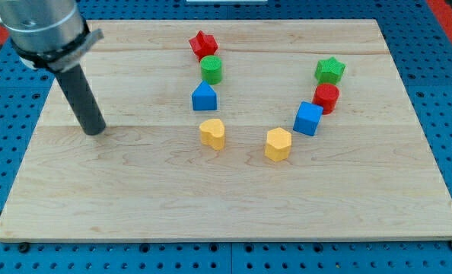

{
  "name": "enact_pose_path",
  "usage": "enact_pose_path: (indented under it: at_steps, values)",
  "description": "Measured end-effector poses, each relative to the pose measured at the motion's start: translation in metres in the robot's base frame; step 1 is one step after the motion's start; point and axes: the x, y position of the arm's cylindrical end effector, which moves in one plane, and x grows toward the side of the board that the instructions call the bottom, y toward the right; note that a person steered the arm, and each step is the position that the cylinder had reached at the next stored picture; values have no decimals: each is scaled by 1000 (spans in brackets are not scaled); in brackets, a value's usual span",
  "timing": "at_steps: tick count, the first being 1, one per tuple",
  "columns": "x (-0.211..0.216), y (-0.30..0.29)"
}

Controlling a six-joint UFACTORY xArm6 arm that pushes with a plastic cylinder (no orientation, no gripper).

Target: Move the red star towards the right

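Camera view, single frame. Inventory, subjectless notes.

Tabletop (135, 205): pale wood planks, visible grain, seams running across; sits on blue pegboard (439, 91) w/ regular holes.

Rod: dark, matte, cylindrical, tilted, hanging from grey metal housing at view's top left. My tip (97, 132) down on the wood, view's left, well apart from all blocks. No gripper fitted; open/closed state n/a, cannot tell anything further.

Blocks, all solid matte plastic, arranged approx. in a U:

Left column, top to bottom:
- red star (203, 44): task item, near top edge, left of centre, topmost in column; just above green cylinder, touching or nearly so, cannot tell which.
- green cylinder (211, 69): round, upright.
- blue block w/ peaked top (204, 97): house-like shape.
- yellow block w/ notched top (212, 133): heart-like, lowest in column.

Right column, top to bottom:
- green star (330, 70).
- red cylinder (326, 97): just below green star.
- blue cube (308, 118): just beside red cylinder, lower left of it.
- yellow hexagon (278, 144): faceted sides, near view's centre bottom of U.

Gap between the two columns: bare wood.
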Motion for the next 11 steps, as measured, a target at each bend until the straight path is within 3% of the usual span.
enact_pose_path:
  at_steps: [2, 4, 8, 9, 10, 11]
  values:
    - [-83, -29]
    - [-166, 19]
    - [-163, 192]
    - [-180, 181]
    - [-204, 127]
    - [-249, 122]
